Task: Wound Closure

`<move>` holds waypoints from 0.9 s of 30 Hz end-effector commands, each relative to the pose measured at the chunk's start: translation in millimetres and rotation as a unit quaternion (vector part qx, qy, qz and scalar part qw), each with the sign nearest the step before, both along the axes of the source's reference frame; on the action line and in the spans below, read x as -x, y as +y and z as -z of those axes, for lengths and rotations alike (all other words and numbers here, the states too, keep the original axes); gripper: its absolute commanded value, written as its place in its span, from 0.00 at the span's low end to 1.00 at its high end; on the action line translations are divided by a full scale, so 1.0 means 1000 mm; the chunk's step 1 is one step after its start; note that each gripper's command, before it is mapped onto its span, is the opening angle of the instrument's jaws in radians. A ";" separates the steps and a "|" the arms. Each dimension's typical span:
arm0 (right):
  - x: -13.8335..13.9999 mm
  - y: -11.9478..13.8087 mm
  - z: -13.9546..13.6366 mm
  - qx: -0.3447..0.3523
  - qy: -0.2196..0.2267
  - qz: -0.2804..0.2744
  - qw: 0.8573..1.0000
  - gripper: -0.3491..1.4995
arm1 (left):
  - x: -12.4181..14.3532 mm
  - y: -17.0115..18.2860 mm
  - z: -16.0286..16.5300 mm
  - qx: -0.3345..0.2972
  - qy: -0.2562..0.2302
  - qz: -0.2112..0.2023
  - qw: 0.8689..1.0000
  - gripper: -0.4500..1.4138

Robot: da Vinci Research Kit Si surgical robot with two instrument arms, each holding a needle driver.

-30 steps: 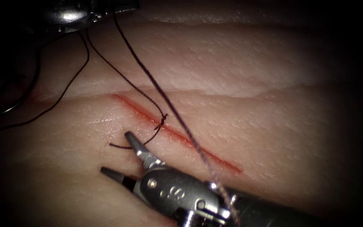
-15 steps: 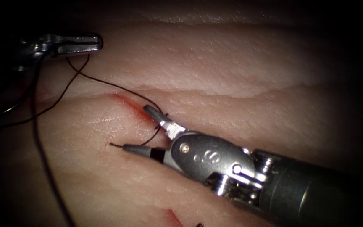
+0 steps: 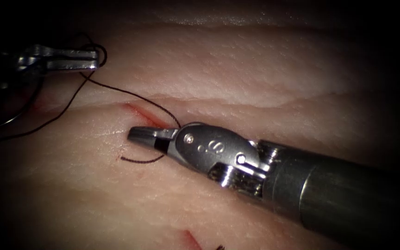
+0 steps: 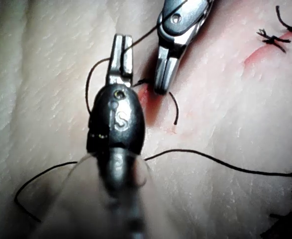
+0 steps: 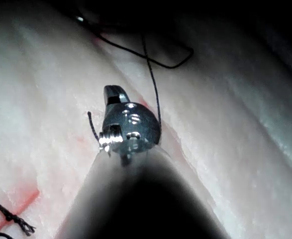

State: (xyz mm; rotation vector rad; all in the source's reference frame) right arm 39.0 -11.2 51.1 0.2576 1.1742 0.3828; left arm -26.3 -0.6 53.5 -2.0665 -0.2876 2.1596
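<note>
The tissue (image 3: 237, 74) carries a red cut (image 3: 137, 112) with a stitch in it. My right tool (image 3: 133, 134) lies over the cut with its jaws shut and empty above the short thread tail (image 3: 140, 160) close to the knot; the tail curls out beside the right tool (image 4: 160, 89). At the far left my left tool (image 3: 96, 58) is shut on the long thread (image 3: 116, 90), which loops round its tip and runs down to the stitch. A dim curved arc (image 3: 12, 119) on the tissue's left edge looks like the needle, and neither tool holds it.
A second red mark (image 3: 188, 238) with a dark thread end lies near the front edge. A finished knotted stitch (image 4: 270, 37) with cut ends sits further along the tissue. More slack thread (image 4: 220, 164) trails across the surface.
My right tool has moved up and left onto the cut, and its open jaws have shut. My left tool came down and left, and the thread crossing the picture has dropped away.
</note>
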 end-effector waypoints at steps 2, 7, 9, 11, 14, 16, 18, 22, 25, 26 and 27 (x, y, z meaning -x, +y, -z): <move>-0.0023 0.0004 -0.0013 -0.005 0.008 0.001 1.000 0.00 | 0.0009 -0.0003 -0.0002 -0.001 -0.004 -0.002 1.000 0.00; -0.0041 0.0017 -0.0024 -0.002 0.025 -0.024 0.999 0.00 | 0.0017 -0.0019 0.0011 -0.004 -0.017 -0.011 1.000 0.00; -0.0046 0.0024 -0.0027 -0.001 0.033 -0.043 0.999 0.00 | 0.0022 -0.0028 0.0017 -0.001 -0.021 -0.014 1.000 0.00; -0.0048 0.0029 -0.0027 -0.001 0.040 -0.058 0.998 0.00 | 0.0025 -0.0034 0.0020 0.001 -0.023 -0.014 1.000 0.00; -0.0046 0.0036 -0.0026 -0.003 0.050 -0.078 0.996 0.00 | 0.0027 -0.0043 0.0019 0.004 -0.020 -0.025 0.999 0.00; -0.0044 0.0042 -0.0024 -0.002 0.059 -0.090 0.994 0.00 | 0.0028 -0.0048 0.0017 0.007 -0.014 -0.028 1.000 0.00; -0.0044 0.0049 -0.0022 -0.005 0.069 -0.103 0.992 0.00 | 0.0029 -0.0055 0.0013 0.008 -0.011 -0.032 0.999 0.00; -0.0048 0.0054 -0.0022 -0.014 0.078 -0.106 0.991 0.00 | 0.0031 -0.0068 0.0004 0.005 -0.007 -0.037 0.999 0.00; -0.0056 0.0055 -0.0024 -0.033 0.101 -0.099 0.989 0.00 | 0.0035 -0.0082 -0.0007 0.008 0.005 -0.053 0.999 0.00; -0.0058 0.0055 -0.0024 -0.038 0.110 -0.097 0.988 0.00 | 0.0036 -0.0085 -0.0010 0.007 0.008 -0.057 0.998 0.00; -0.0059 0.0056 -0.0024 -0.040 0.117 -0.096 0.988 0.00 | 0.0037 -0.0087 -0.0013 0.009 0.011 -0.061 0.998 0.00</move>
